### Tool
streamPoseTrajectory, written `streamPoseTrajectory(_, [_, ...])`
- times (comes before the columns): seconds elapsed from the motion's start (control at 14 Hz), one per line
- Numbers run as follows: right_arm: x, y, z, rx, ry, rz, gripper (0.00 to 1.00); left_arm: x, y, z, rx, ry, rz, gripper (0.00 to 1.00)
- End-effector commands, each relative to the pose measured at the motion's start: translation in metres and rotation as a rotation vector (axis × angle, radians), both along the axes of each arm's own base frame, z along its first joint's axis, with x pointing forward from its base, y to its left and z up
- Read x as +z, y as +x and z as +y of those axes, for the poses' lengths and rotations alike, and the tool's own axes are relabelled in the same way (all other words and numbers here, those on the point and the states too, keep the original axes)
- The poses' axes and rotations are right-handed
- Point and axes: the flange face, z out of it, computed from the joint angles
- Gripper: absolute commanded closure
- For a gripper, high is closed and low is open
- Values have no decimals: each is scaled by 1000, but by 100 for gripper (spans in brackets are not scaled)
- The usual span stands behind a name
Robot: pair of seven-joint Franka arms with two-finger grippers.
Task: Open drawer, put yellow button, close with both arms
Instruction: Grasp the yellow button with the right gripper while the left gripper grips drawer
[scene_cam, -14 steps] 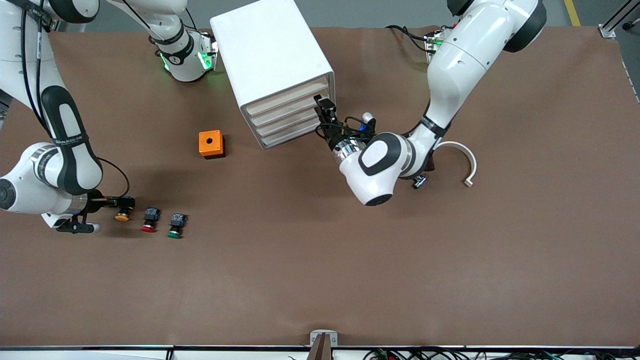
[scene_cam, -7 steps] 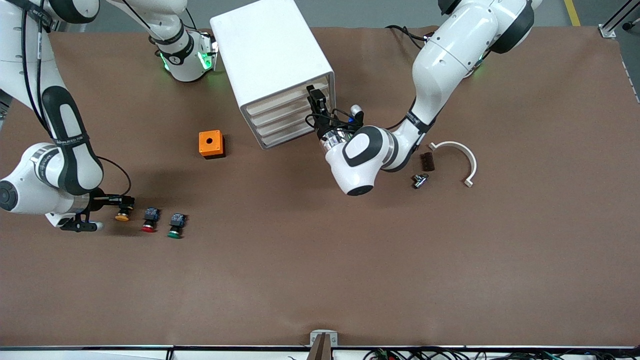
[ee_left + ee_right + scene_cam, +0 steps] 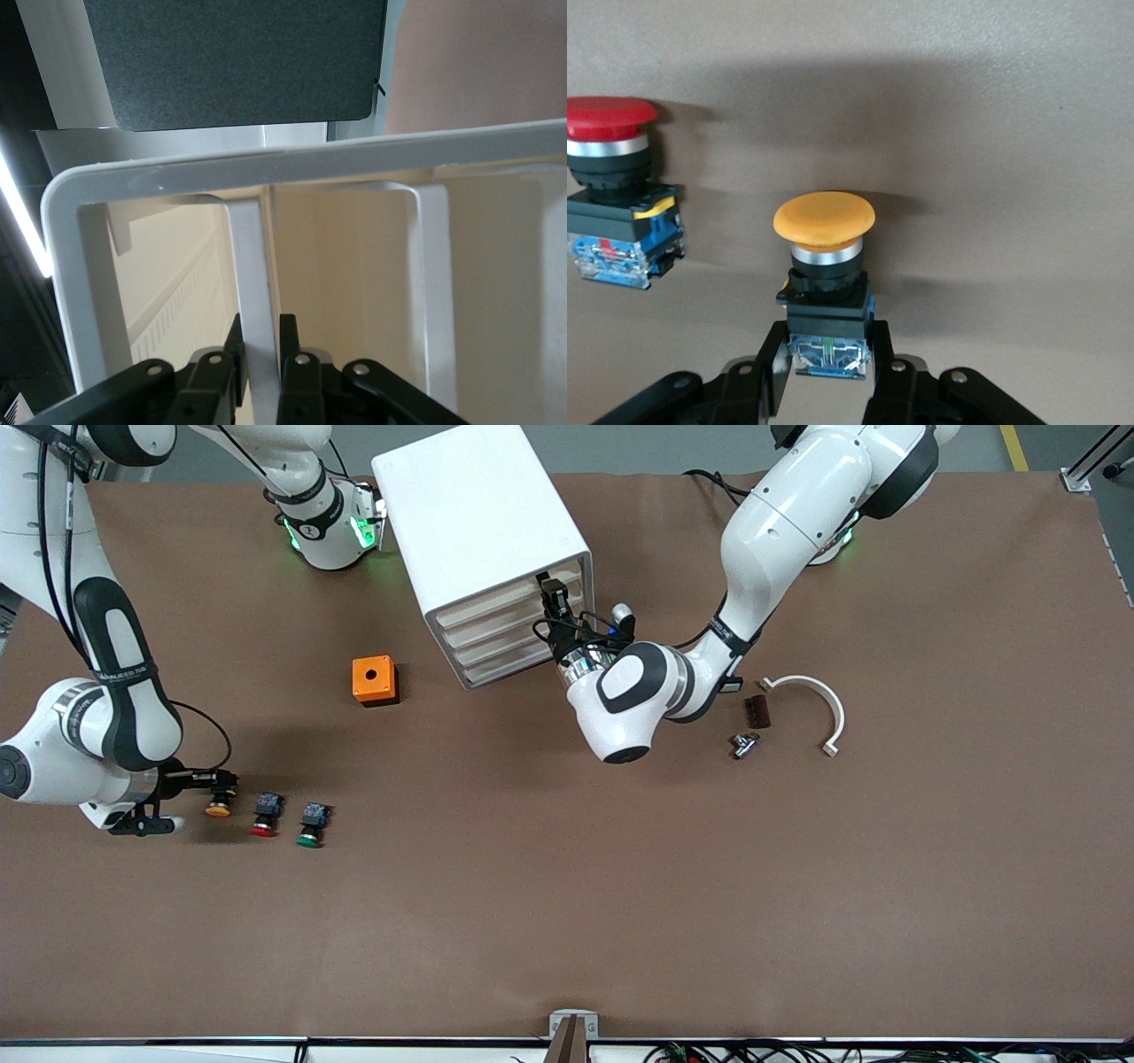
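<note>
two arms were working in the front view. the left gripper (image 3: 551, 593) sat at the front of the white cabinet (image 3: 483, 522), at the drawer (image 3: 505, 598), the uppermost one, near the middle of the worktop's robot-side edge. the right gripper (image 3: 211, 781) was low at the right arm's end of the worktop, at the yellow button (image 3: 218, 807), with the red button (image 3: 265, 815) and green button (image 3: 311, 824) in a row beside it. an orange box (image 3: 374, 680) sat between the buttons and the cabinet.

left wrist view: left gripper (image 3: 260, 354) fingers nearly closed, pinching the drawer's white handle bar (image 3: 252, 274); drawer front (image 3: 354, 266) cream.

right wrist view: right gripper (image 3: 826, 354) fingers part open, flanking the yellow button's (image 3: 824, 221) black-and-blue body, apparently touching it; the button lay on the brown worktop, red button (image 3: 611, 119) beside it.
</note>
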Motion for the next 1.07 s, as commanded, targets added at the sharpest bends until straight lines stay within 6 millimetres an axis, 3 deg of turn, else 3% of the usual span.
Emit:
streamPoseTrajectory(0.0, [17,3,6,9,40,46,100,5,-4,-3,4,-16,20,90])
streamPoseTrajectory(0.43, [67,13,17,-40,74,160,100,5,4,2,18,-17,17,90])
streamPoseTrajectory(0.57, [87,15,31,-65,68,197,100,4,10,7,28,-11,11,87])
streamPoseTrajectory(1.0, [161,11,90,-188,30,257,100,-2,54,47,112,1,-24,82])
